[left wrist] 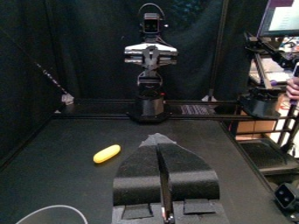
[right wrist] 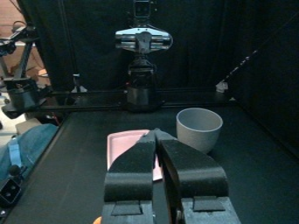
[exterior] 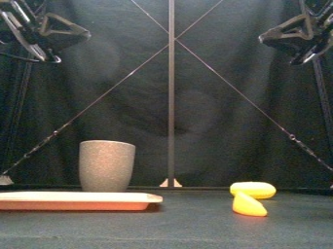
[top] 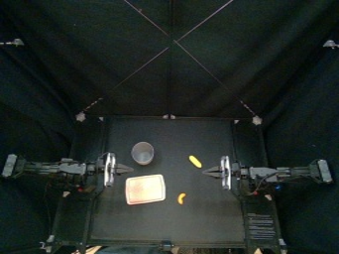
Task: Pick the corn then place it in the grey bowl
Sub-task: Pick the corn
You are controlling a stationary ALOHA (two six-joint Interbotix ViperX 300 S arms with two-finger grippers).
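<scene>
Aloft, left hand [left wrist: 160, 140], right hand [right wrist: 156, 134], both closed

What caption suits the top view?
Grey cup, pink tray, two yellow toys between left gripper and right gripper.

Front view: pink tray [exterior: 78, 199] cut off at left edge. Near yellow toy [exterior: 247, 206] covers bit of far yellow toy [exterior: 254, 187]. Top view: both toys too small to make out. Left wrist view: grey cup [left wrist: 45, 211] only rim, cut off at edge. Right wrist view: right gripper [right wrist: 156, 136] hides part of tray; orange speck at edge, cannot tell what.
</scene>
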